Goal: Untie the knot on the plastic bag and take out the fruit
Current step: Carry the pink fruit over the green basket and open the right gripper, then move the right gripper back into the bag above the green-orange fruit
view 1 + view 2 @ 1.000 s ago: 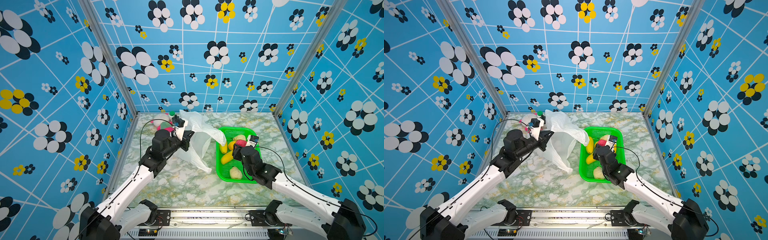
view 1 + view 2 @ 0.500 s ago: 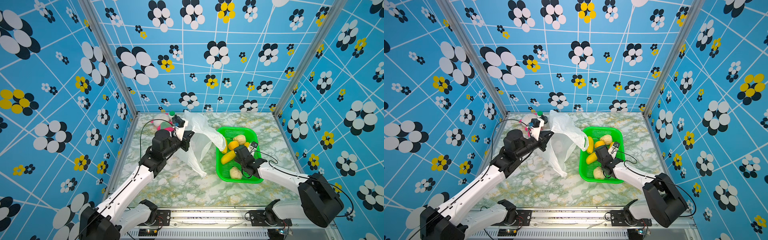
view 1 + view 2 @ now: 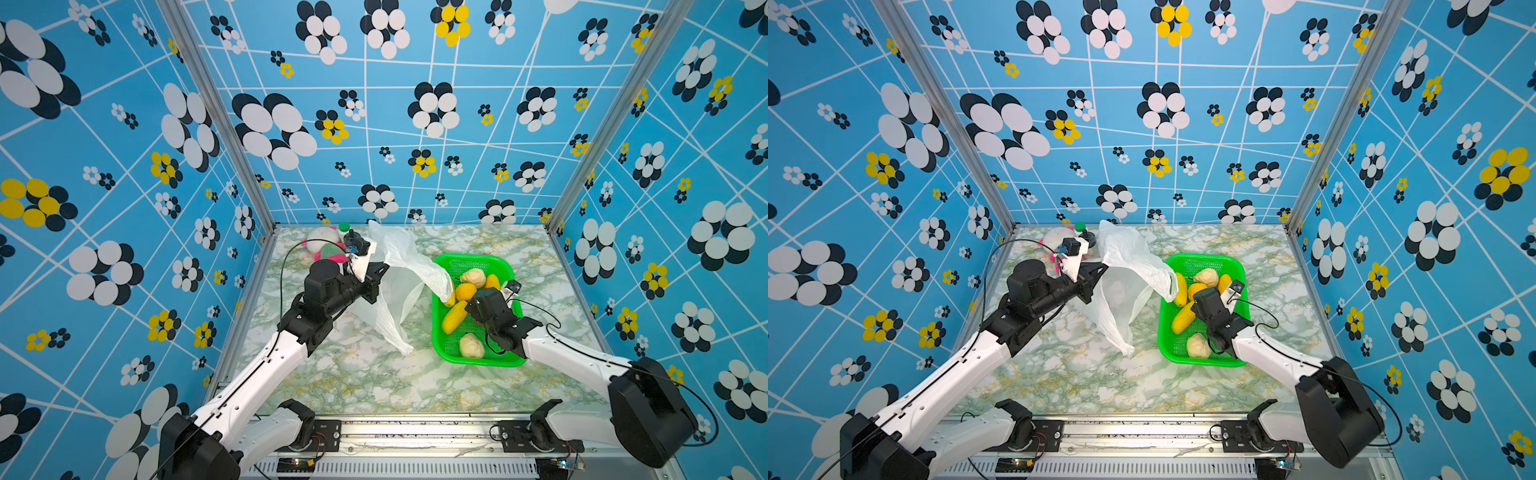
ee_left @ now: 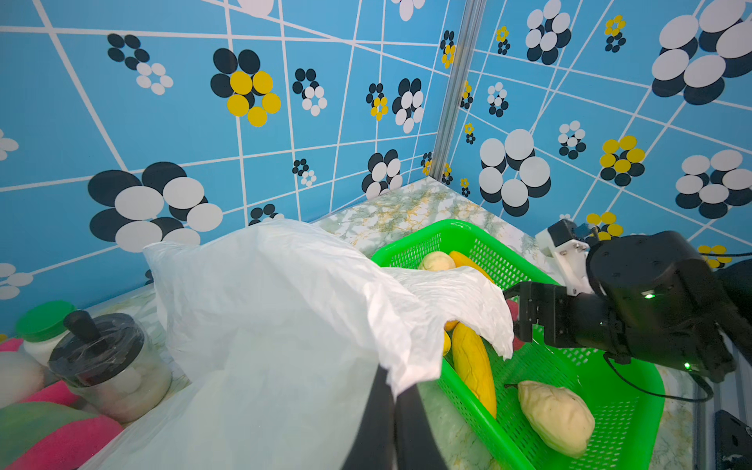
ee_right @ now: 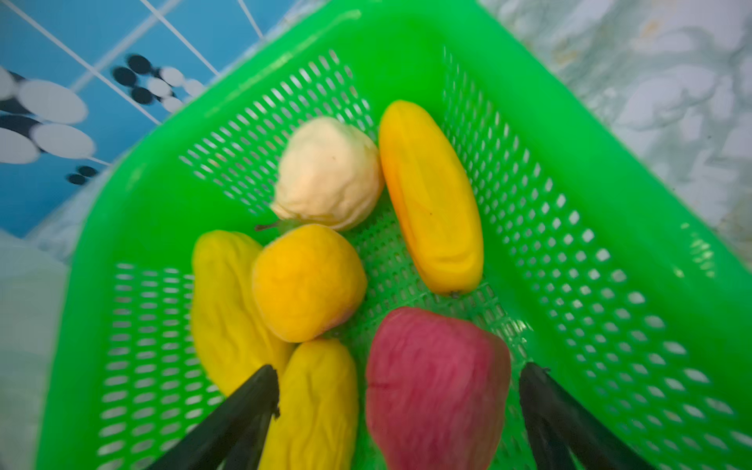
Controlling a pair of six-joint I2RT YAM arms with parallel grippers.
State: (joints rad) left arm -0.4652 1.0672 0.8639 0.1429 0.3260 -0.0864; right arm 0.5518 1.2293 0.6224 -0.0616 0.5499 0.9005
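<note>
The left arm reaches forward above the table point(image 3: 374, 382), its left gripper point(image 4: 394, 392) clamped on a fold of the plastic bag point(image 3: 399, 266), which hangs lifted and droops onto the green basket point(image 3: 469, 259). The right arm dips into that basket, right gripper point(image 5: 398, 368) spread wide, with the pink-red fruit point(image 5: 437, 390) lying between its fingers, clear of both.
</note>
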